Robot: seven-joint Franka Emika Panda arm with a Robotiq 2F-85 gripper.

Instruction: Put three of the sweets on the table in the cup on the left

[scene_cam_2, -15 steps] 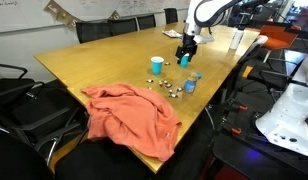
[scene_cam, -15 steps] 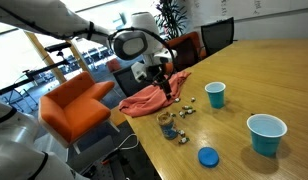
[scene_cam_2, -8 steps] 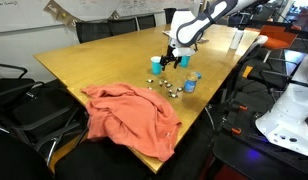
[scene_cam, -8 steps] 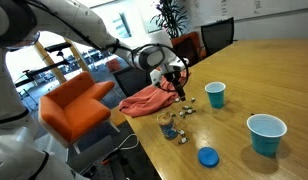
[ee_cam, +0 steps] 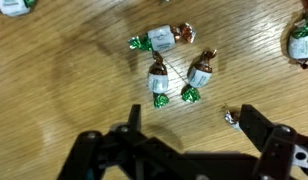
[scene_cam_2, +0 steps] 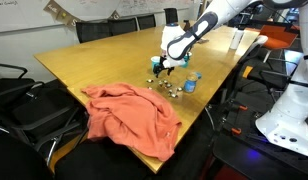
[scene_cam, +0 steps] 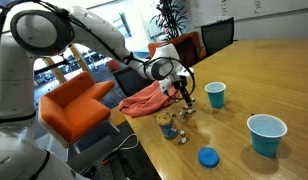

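Several sweets lie on the wooden table (scene_cam: 254, 70). In the wrist view three of them, white with green and brown ends, lie close together (ee_cam: 158, 82), (ee_cam: 199, 73), (ee_cam: 160, 40). A tiny one (ee_cam: 231, 117) lies next to the right fingertip. My gripper (ee_cam: 194, 125) is open and empty, low over the table, with the sweets just beyond its fingertips. It shows in both exterior views (scene_cam: 181, 92) (scene_cam_2: 164, 63). The small teal cup (scene_cam: 215, 94) stands upright to the right of the gripper. In the other exterior view the gripper mostly hides it.
A wider teal cup (scene_cam: 266, 133) and a round blue lid (scene_cam: 207, 156) sit nearer the camera. A blue glass jar (scene_cam: 169, 125) stands by the table edge. An orange cloth (scene_cam: 146, 99) (scene_cam_2: 134, 115) lies beside the sweets. Chairs surround the table.
The arm has swung toward the sweets and come down; the gripper now hangs low over them. The sweets, cups and jar have not moved.
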